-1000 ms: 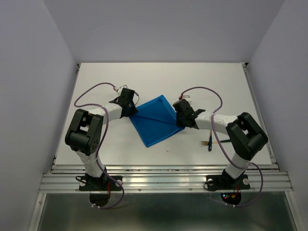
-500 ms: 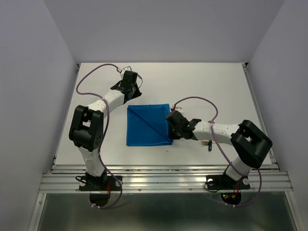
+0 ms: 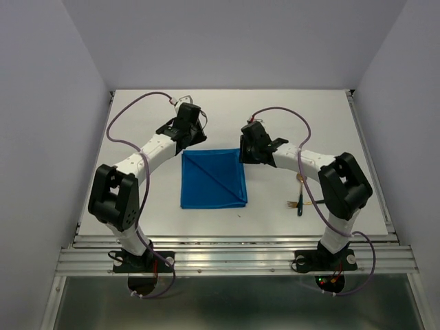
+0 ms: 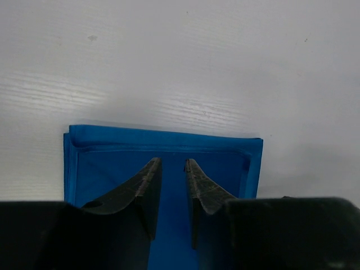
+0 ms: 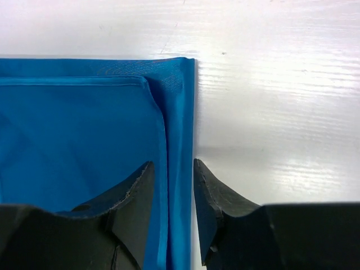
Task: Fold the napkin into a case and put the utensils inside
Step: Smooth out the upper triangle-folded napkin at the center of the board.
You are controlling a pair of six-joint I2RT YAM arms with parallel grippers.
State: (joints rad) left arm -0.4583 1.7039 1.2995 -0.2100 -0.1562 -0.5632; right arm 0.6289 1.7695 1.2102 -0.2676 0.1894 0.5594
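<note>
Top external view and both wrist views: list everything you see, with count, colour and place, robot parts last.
napkin: one, royal blue, folded square, flat at the table's centre
utensils: two, gold heads with dark handles, lying together right of the napkin
table: one, white
rail: one, metal, near edge
cables: two, purple, one looped along each arm
left fingers: two, dark, apart, above the napkin's far part
right fingers: two, dark, apart, above the napkin's right edge

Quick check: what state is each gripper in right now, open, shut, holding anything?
Left gripper: open, holding nothing, above the folded napkin.
Right gripper: open, holding nothing, over the napkin's edge.
</note>
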